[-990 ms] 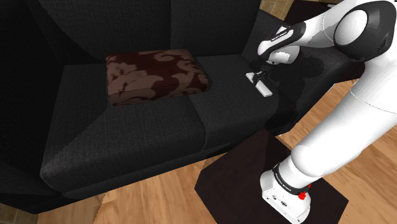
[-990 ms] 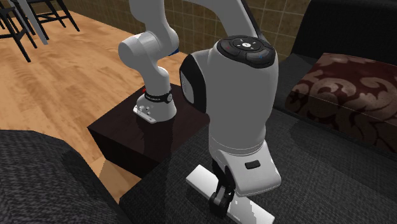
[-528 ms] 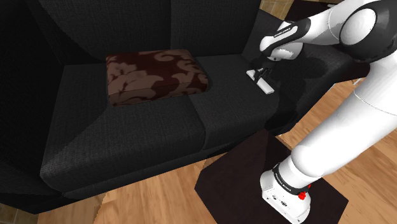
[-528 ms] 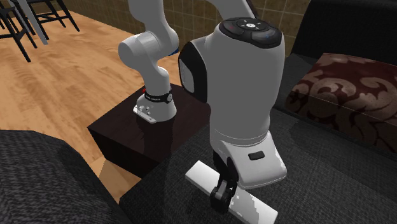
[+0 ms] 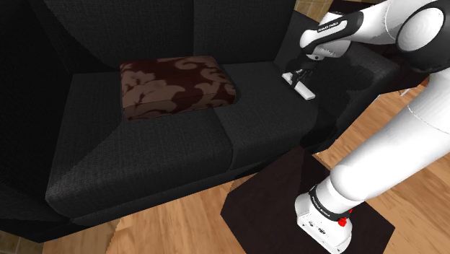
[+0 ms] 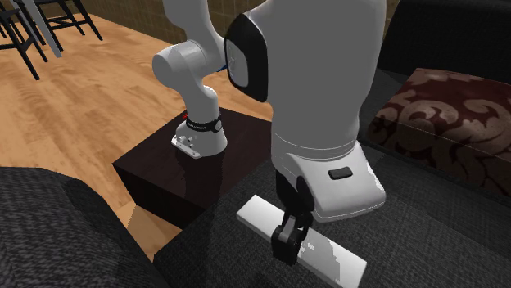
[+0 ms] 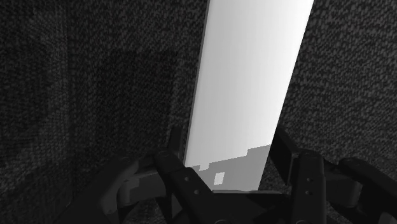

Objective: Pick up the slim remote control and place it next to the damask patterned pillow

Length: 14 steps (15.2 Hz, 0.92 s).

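Squarely, the white remote (image 7: 251, 83) sits clasped inside the gripper (image 7: 230, 162).

White remote (image 5: 305, 90), black sofa (image 5: 144, 159), maroon pillow (image 5: 177, 88) with tan damask.

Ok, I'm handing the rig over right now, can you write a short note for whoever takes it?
Pincer: shut on the white remote, clasping it across its width.
Things: the remote is at the black sofa seat's end, on the shoulder view's right. The patterned pillow lies on the seat further left, apart from it.
Done: grasp.
Left: carry the remote over, set it beside the pillow, release.
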Each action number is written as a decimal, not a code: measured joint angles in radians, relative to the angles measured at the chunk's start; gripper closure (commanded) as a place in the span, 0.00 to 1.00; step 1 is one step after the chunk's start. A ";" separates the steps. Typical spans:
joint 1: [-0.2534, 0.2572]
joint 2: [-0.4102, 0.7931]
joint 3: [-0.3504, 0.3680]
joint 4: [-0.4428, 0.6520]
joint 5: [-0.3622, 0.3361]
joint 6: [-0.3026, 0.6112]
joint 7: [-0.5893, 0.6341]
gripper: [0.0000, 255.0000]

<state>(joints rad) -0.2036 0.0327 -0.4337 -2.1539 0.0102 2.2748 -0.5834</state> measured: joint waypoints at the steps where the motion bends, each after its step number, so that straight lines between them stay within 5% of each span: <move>1: 0.001 -0.007 0.001 0.006 -0.004 -0.012 0.004 1.00; 14: 0.005 -0.083 0.006 0.105 -0.042 -0.180 0.031 1.00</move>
<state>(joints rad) -0.1984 -0.0507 -0.4281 -2.0493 -0.0323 2.0943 -0.5529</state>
